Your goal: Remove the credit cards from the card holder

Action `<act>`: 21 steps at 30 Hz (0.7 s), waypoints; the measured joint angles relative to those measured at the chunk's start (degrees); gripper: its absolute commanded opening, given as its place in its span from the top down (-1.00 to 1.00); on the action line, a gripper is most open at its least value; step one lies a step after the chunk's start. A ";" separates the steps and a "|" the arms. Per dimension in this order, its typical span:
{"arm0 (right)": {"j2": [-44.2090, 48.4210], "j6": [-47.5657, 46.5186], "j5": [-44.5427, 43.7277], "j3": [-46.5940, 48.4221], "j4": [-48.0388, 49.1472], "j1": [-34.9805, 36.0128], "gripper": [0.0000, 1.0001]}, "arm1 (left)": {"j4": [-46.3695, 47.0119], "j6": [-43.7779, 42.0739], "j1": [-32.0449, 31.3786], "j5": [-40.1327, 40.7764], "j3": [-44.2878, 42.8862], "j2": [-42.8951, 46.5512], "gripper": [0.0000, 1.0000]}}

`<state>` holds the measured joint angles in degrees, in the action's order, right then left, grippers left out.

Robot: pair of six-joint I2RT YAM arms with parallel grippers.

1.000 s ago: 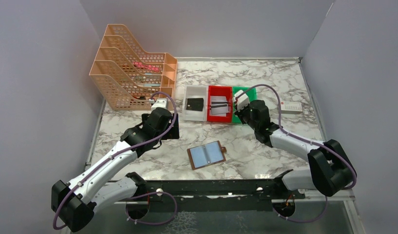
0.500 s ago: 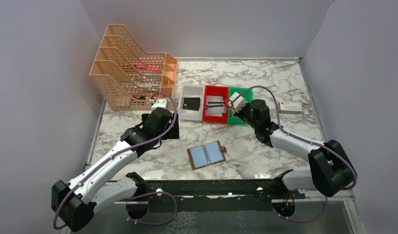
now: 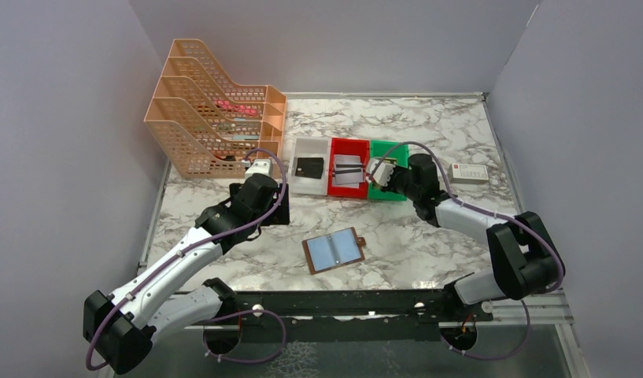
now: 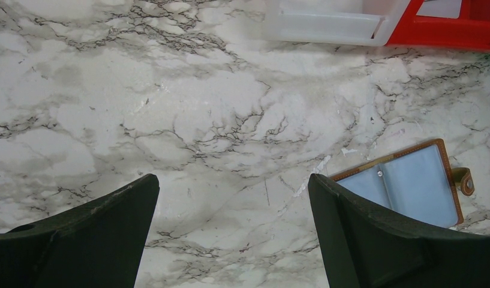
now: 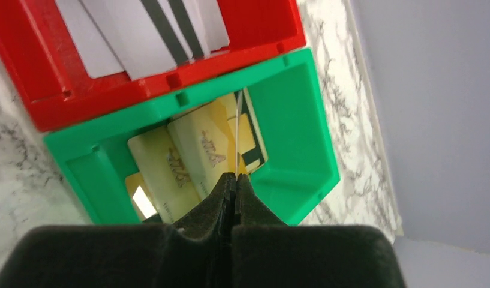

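Note:
The brown card holder (image 3: 334, 250) lies open on the marble, its pale blue sleeves up; it also shows at the right of the left wrist view (image 4: 404, 183). My left gripper (image 3: 264, 209) (image 4: 233, 180) hangs open over bare marble to its left. My right gripper (image 3: 383, 176) (image 5: 235, 177) is shut on a thin credit card (image 5: 237, 132), seen edge-on above the green bin (image 3: 389, 146) (image 5: 302, 138). Gold credit cards (image 5: 194, 156) lie in that bin. White striped cards (image 3: 348, 172) (image 5: 158, 36) are in the red bin (image 3: 349, 142). A black card (image 3: 311, 166) lies in the white bin (image 3: 312, 189).
An orange mesh file rack (image 3: 212, 110) stands at the back left. A small white box with a red mark (image 3: 469, 173) lies right of the bins. Grey walls close in the table on three sides.
My right wrist has turned and moved a little toward the back over the green bin, still shut on the card. The row of bins has slid slightly left. The left arm has not moved.

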<state>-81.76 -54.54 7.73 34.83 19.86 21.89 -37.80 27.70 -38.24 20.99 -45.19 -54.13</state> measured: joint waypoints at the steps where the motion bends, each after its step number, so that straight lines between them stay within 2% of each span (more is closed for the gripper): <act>1: -0.59 -0.70 0.59 0.92 -0.33 0.00 0.92 | 0.00 -0.04 0.00 -0.02 0.00 -0.02 -0.98; 9: -6.58 -5.09 0.81 8.26 -2.97 -0.52 0.92 | 0.02 -0.44 0.00 -0.15 0.02 -0.02 -0.98; 21: -9.92 -7.04 0.81 10.12 -7.50 -0.63 0.90 | 0.42 -0.68 0.00 -0.50 0.44 0.02 -0.98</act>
<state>-91.68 -61.58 8.54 44.95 12.36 21.26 -37.39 27.03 -38.24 20.49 -44.75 -54.11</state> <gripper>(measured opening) 0.052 0.987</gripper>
